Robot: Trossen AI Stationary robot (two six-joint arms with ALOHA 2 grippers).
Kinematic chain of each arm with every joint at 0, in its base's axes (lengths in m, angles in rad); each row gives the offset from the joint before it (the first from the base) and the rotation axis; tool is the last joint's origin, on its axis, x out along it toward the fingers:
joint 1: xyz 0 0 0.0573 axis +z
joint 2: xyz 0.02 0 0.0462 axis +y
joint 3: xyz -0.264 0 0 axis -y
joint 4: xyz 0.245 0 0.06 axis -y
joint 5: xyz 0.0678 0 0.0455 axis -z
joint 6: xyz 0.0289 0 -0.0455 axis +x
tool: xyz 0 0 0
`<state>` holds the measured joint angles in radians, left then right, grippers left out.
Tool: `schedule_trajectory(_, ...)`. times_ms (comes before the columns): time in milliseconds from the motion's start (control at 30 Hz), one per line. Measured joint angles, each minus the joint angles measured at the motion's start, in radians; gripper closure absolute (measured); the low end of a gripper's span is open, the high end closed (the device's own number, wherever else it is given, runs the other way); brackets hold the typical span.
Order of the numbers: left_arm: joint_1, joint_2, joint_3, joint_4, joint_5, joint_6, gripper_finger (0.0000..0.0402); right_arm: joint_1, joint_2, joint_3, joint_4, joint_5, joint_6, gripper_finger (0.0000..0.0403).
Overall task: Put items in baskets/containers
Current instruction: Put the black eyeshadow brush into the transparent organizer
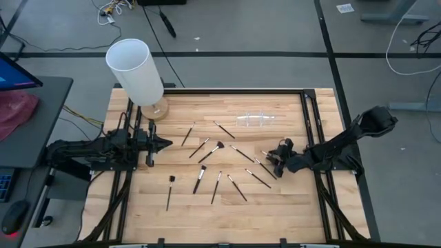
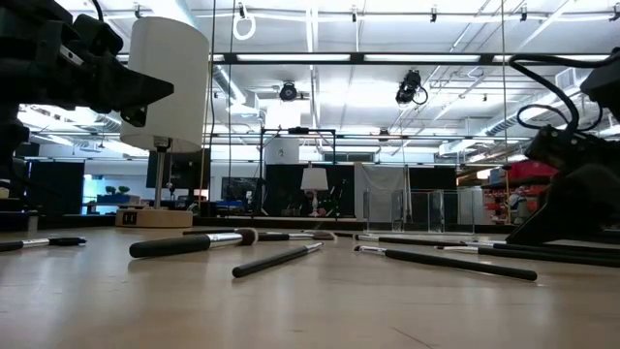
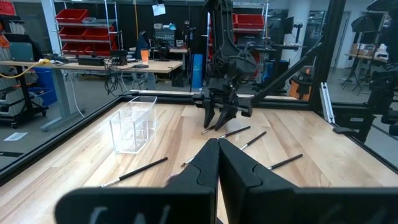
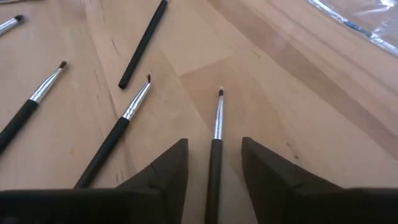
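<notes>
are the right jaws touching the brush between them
Apart. The right wrist view shows the right gripper open, with bare wood on both sides of the brush lying between the jaws.

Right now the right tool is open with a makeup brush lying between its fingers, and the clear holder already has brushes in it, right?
Not quite. The right tool is open around a makeup brush, but the clear holder is empty, as the left wrist view shows.
</notes>
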<state>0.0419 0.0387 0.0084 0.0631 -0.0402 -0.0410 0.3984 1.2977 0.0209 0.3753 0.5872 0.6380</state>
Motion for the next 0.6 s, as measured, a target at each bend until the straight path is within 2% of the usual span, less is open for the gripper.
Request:
schedule_trajectory(300, 0.000, 0.000, 0.000, 0.000, 0.000, 0.000, 0.0390, 0.079, 0.125, 0.003, 0.056, 0.128, 0.115, 0.0278)
schedule_trajectory(600, 0.000, 0.000, 0.000, 0.000, 0.000, 0.000, 0.0390, 0.153, 0.265, 0.003, 0.109, 0.287, 0.271, 0.0387)
